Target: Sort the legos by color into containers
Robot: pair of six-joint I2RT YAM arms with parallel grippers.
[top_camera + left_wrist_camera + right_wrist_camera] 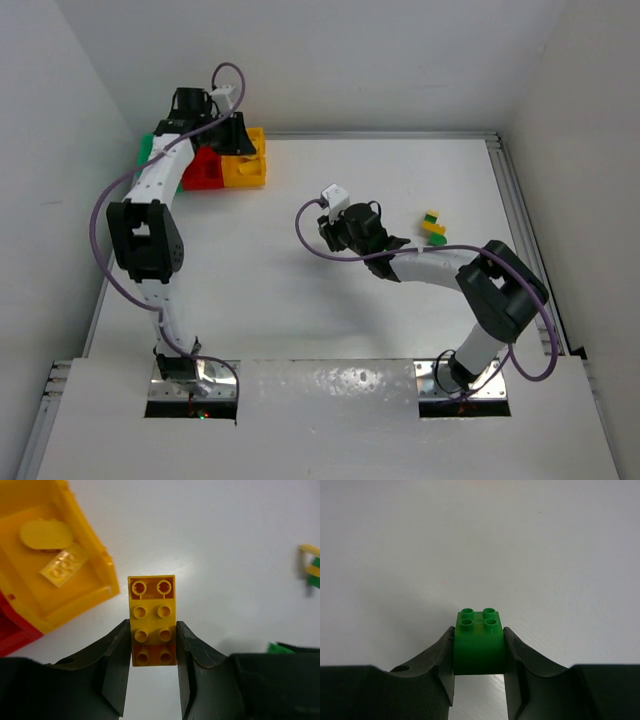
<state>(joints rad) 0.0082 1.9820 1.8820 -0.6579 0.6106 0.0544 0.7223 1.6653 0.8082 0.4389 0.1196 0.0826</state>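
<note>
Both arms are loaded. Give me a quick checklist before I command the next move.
1. Grip of left gripper on yellow brick: ok, clamped between both fingers.
2. Yellow brick over yellow bin: not ok, it shows beside the bin wall, over the table.
3. Room in yellow bin: ok, only a round piece and a flat plate inside.
4. Grip of right gripper on green brick: ok.
5. Green bin free for the right arm: not ok, the left arm lies across it.

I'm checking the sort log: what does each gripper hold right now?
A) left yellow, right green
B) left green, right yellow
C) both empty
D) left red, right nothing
A: the left gripper is shut on a yellow brick, and the right gripper on a green brick.
</note>
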